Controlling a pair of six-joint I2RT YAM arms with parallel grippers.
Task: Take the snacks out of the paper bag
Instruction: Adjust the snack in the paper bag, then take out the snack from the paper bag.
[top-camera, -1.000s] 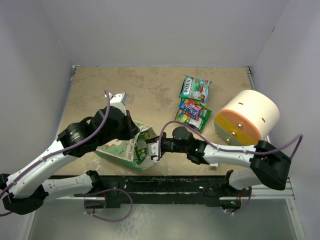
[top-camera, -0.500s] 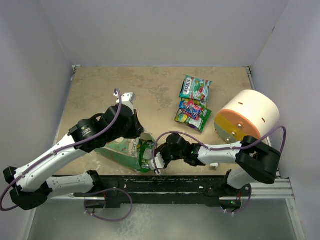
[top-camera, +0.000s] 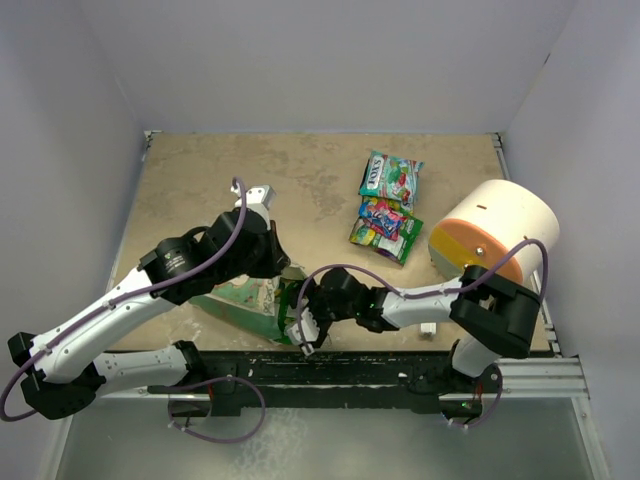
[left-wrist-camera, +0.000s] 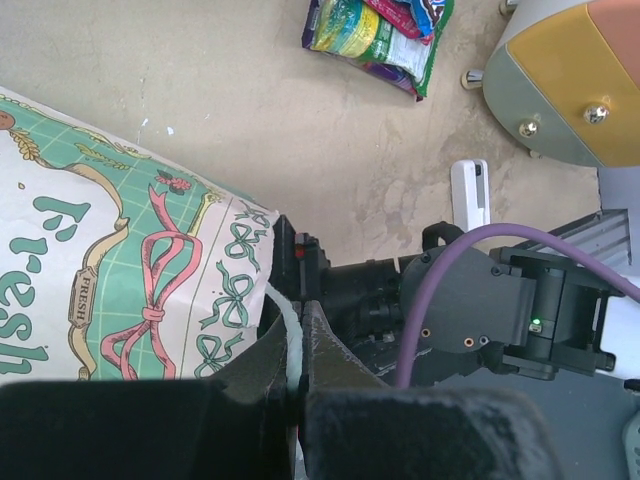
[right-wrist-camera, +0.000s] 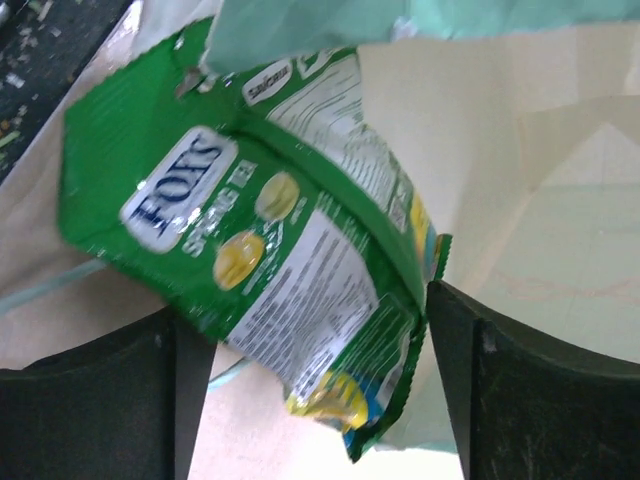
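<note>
Inside the mouth of the paper bag (left-wrist-camera: 120, 280), whose rim is pinched by the closed left gripper (left-wrist-camera: 298, 342), a green snack packet (right-wrist-camera: 270, 270) is seen lying slantwise between the wide-spread jaws of the nearer right gripper (right-wrist-camera: 305, 315).

The paper bag (top-camera: 235, 298) lies at the table's (top-camera: 200, 170) near edge, left of centre, one snack packet (right-wrist-camera: 270, 260) in its mouth. Further packets (top-camera: 390, 180) lie behind, rightward; cylinder (top-camera: 495, 235) right of them.

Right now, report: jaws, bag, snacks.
Left jaws shut on bag. Right jaws open in bag mouth, green packet between them. Three packets out on table. Nothing blocking.
</note>
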